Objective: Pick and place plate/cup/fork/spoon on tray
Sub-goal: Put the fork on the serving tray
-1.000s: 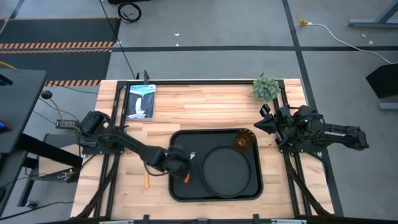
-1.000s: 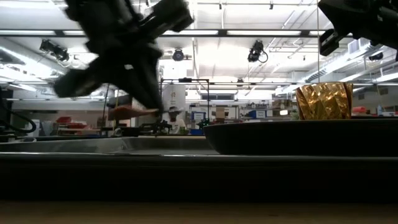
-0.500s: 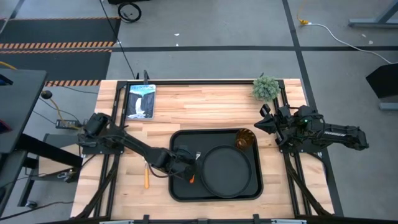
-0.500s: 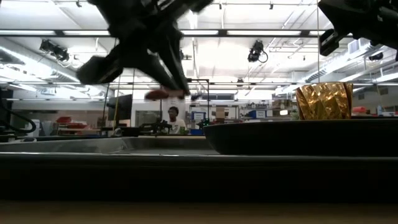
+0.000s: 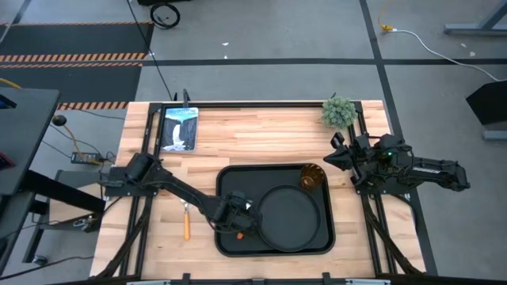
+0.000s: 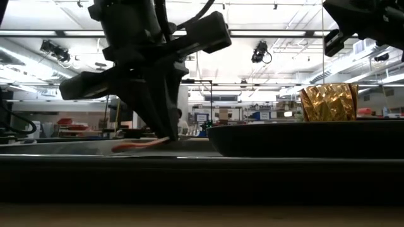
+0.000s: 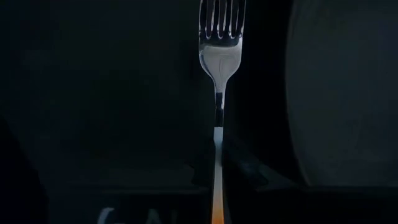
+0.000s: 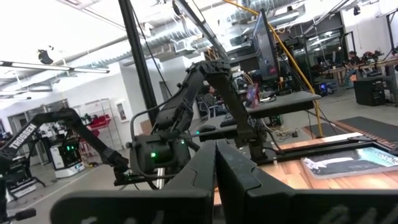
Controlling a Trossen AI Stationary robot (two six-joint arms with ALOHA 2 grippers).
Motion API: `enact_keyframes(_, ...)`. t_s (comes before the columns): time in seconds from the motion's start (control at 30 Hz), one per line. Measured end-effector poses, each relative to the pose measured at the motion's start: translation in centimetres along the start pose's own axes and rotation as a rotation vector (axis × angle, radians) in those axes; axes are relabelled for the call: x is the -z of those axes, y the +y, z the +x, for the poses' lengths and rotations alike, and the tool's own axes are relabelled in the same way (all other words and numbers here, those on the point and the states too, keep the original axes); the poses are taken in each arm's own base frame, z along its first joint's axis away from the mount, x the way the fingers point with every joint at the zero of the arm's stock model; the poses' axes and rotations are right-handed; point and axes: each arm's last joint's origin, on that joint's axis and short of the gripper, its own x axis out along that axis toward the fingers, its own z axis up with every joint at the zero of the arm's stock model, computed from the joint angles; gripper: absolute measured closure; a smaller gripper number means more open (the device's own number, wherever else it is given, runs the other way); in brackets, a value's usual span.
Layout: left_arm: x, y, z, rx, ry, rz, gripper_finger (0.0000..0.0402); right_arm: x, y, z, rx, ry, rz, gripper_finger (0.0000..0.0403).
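Left gripper (image 5: 240, 225) clamped on the fork (image 7: 219, 93), slim orange handle, shiny metal tines, low over the matte black tray (image 5: 226, 241) beside the round plate (image 5: 289, 218). Right gripper (image 5: 339, 158) closed, above the worktop's right side.

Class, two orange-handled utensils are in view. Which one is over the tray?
The fork, held by the left pincer beside the plate; the spoon lies on the table.

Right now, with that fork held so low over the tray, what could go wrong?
The left claw holds the fork just beside the plate; let go carelessly, it might tip onto the rim rather than lie flat on the tray. The grip is on the thin handle, so the fork could twist or slip. The spoon lies on the table close to the left arm, and a wide swing back might knock it.
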Motion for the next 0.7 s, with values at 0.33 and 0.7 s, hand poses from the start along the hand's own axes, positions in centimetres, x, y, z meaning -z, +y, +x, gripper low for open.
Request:
enact_keyframes(0.33,0.0,0.2,1.3,-0.033,0.005,-0.026,0.0377,0.0,0.2,0.1,-0.018,0.002,-0.003,0.0385)
enact_keyframes(0.7,0.1,0.1,1.9,-0.026,0.01,-0.029,0.032,0.0,0.2,0.1,-0.018,0.002,-0.003,0.0385)
